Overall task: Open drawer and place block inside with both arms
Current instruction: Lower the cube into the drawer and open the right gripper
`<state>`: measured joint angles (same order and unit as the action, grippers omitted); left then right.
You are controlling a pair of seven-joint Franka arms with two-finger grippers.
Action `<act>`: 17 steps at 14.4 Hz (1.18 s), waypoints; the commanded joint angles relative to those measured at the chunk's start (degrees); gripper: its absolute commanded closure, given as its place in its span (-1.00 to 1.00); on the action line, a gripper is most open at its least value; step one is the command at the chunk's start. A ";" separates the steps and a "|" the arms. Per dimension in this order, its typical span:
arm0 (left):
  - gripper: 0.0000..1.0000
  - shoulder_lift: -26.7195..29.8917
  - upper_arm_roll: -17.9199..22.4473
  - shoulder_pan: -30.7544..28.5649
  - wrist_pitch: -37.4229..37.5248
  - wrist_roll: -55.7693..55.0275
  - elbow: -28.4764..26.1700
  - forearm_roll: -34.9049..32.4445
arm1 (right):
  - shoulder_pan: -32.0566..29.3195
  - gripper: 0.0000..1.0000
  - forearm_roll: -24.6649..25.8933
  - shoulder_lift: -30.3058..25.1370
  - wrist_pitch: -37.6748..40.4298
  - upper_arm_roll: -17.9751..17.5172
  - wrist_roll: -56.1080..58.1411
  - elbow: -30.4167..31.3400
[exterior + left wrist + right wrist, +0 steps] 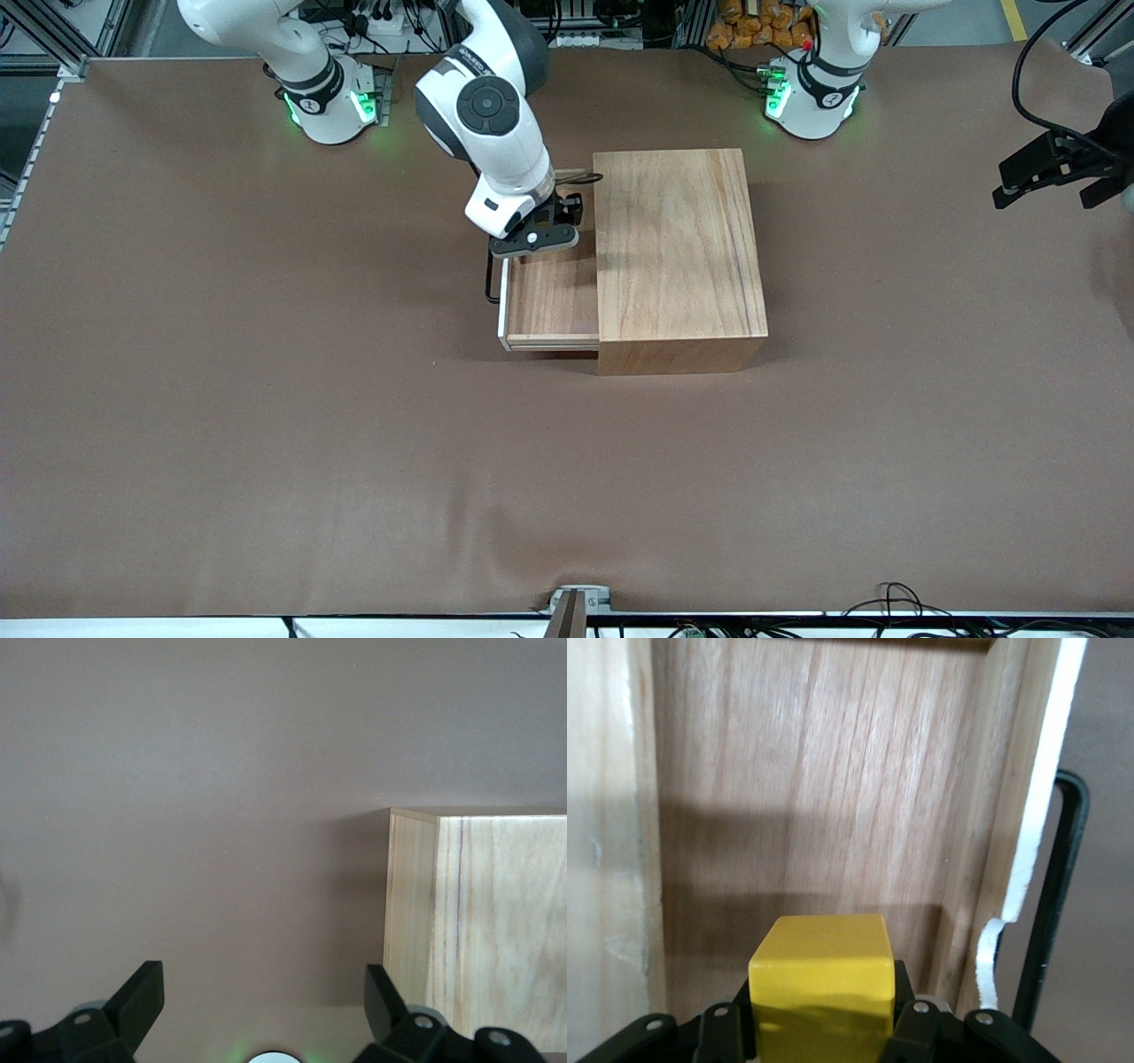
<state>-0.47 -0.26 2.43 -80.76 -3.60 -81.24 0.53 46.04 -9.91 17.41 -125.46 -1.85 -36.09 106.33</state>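
The drawer [549, 301] is pulled out of the large wooden box [678, 248] toward the right arm's end of the table. Its black wire handle [490, 276] is on the pale front panel. My right gripper [539, 236] hangs over the drawer's part farther from the front camera. In the right wrist view it [822, 1028] is shut on the yellow block [822, 979], just above the drawer floor [815, 797]; the handle [1059, 904] shows beside it. The block is hidden in the front view. My left gripper [1054, 188] waits, open and empty [264, 997], above the table at the left arm's end, with the box [478, 930] in its view.
The brown table cover [354, 461] runs wide around the box. A camera mount [571, 610] and cables lie at the table's near edge. The arms' green-lit bases [332, 102] [811, 93] stand along the edge farthest from the front camera.
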 commanded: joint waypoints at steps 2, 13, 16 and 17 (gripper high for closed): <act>-1.00 0.47 0.61 0.65 0.07 -2.38 0.03 -0.35 | 0.54 0.56 -0.19 0.78 -0.75 0.35 -1.35 0.45; -1.00 0.21 0.52 0.56 0.68 -1.59 0.21 -0.36 | -1.82 -1.00 0.07 -2.64 2.57 0.88 -1.70 -0.33; -1.00 0.21 0.52 0.47 0.95 -1.59 0.21 -0.35 | -7.09 -1.00 0.16 -6.06 10.55 0.88 -1.08 -3.22; -1.00 0.21 0.52 0.47 1.04 -1.59 0.21 -0.35 | -9.02 -1.00 0.25 -6.68 12.94 0.88 -0.91 -4.72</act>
<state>-0.47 -0.11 2.44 -80.51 -4.91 -81.26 0.53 40.97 -9.84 13.73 -117.36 -0.27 -36.96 103.15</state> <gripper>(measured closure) 0.000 0.000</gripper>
